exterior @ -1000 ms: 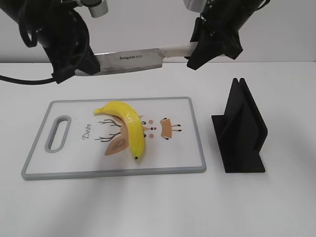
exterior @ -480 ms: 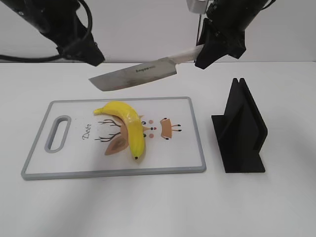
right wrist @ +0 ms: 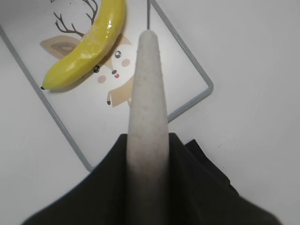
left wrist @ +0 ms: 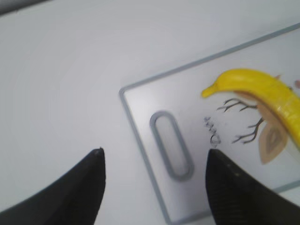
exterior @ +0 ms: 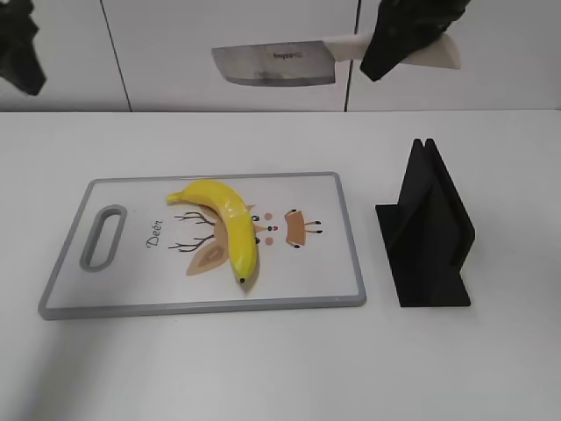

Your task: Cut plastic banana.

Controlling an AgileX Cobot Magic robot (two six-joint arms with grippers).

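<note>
The yellow plastic banana lies on a white cutting board with a grey rim and a deer drawing; it also shows in the left wrist view and the right wrist view. My right gripper is shut on the cream handle of a knife, held high above the board's far edge with the blade pointing left. My left gripper is open and empty, above the board's handle slot; in the exterior view only its edge shows at the top left.
A black knife stand stands on the white table right of the board. The board's right corner shows in the right wrist view. A white wall is behind the table.
My right gripper has lifted the knife up and to the right, levelling the blade. My left arm has let go of the blade and drawn back up to the left.
</note>
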